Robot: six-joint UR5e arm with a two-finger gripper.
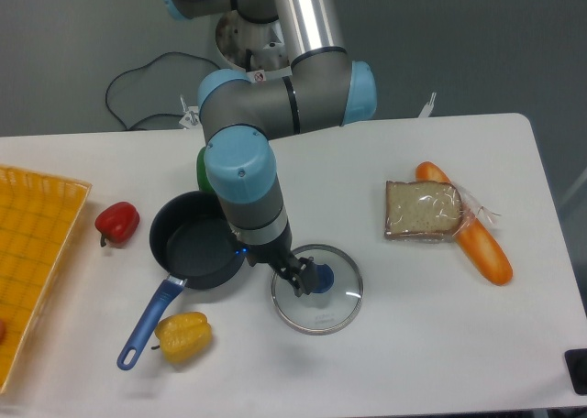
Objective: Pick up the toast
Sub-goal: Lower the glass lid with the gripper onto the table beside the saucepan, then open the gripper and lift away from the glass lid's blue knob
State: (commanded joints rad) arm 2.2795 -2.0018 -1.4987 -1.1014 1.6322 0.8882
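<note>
We judge nothing done yet: wrapped toast [423, 210] lies untouched on table [413, 363] at 3 o'clock, touching baguette [468, 236], well apart from gripper [303, 279], which sits high over glass lid [317, 289] knob, jaw state unclear; reach and grasp remain

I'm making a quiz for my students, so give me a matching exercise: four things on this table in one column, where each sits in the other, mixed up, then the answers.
Things:
1. toast
2. red pepper
3. yellow pepper
4. glass lid

Places:
A. beside the blue pan handle, near the front edge
B. under the gripper, right of the pan
C. against the orange loaf on the right
D. between the yellow tray and the pan

Pairs: 1-C, 2-D, 3-A, 4-B
</note>
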